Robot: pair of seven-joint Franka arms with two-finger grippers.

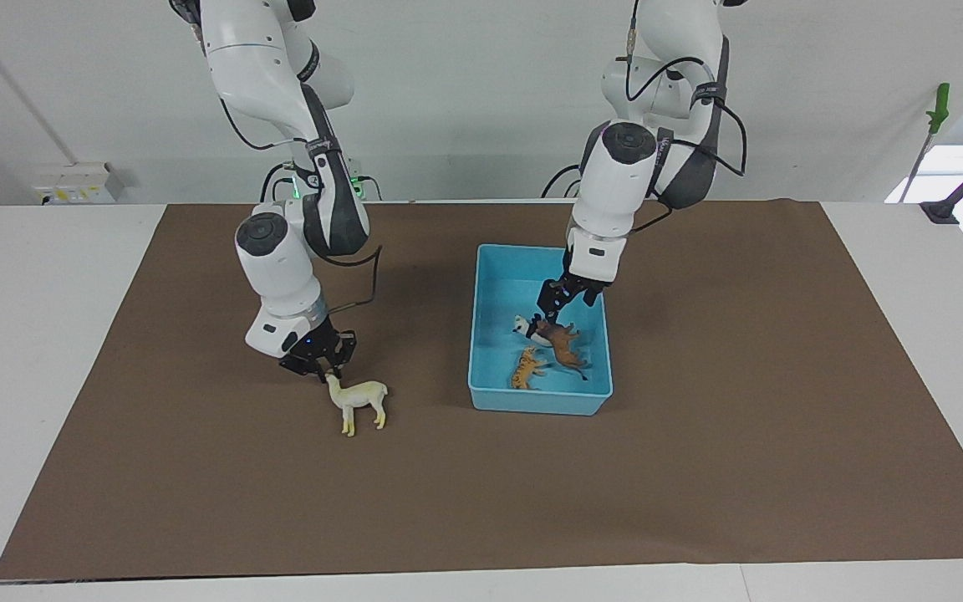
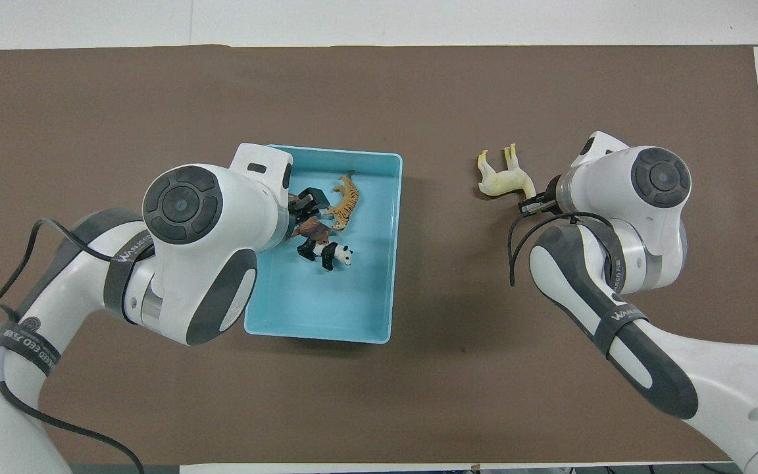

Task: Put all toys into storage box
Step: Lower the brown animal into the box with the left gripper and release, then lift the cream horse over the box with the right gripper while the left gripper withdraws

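The light blue storage box [image 1: 481, 368] [image 2: 326, 153] sits mid-mat. In it lie the orange tiger [image 1: 525, 368] [image 2: 345, 199], the black-and-white panda [image 1: 527, 328] [image 2: 329, 253] and the brown lion [image 1: 565, 344] [image 2: 313, 229], which rests against the panda. My left gripper [image 1: 550, 308] [image 2: 305, 201] hangs open above the lion, over the box. The cream alpaca [image 1: 360, 397] [image 2: 503, 181] lies on its side on the mat toward the right arm's end. My right gripper [image 1: 323, 366] [image 2: 531, 203] is low over the mat, shut on the alpaca's head.
A brown mat [image 1: 699, 468] covers most of the white table. A green-handled tool [image 1: 937, 109] leans at the wall by the left arm's end. A socket box [image 1: 72, 182] sits at the table edge by the right arm's end.
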